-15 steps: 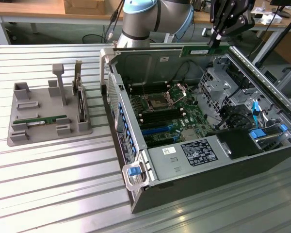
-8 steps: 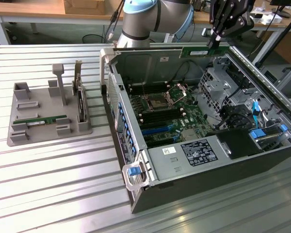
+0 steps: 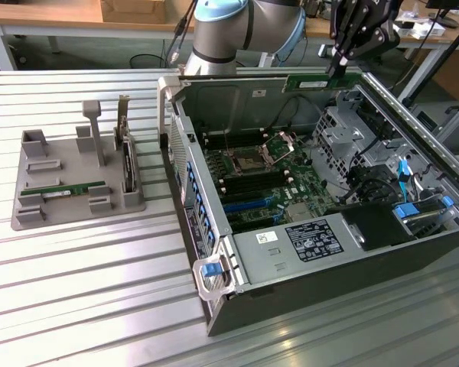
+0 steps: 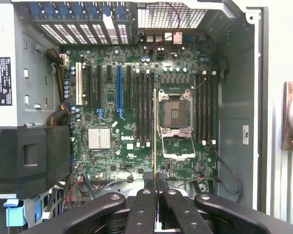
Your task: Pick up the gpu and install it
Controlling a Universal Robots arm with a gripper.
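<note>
The arm's fingers (image 4: pixel 148 181) pinch a memory module (image 3: pixel 315 80) edge-on — a green stick hanging high over the open computer case (image 3: pixel 291 306), above its motherboard (image 4: pixel 107 112). A clean install likely demands keeping it parallel to the slots (image 4: pixel 142 107) — level, never twisted.

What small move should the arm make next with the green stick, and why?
Probably lower it slowly. The gripper is shut on the green stick, high above the case, and its edge lies along the black slots beside the socket.
</note>
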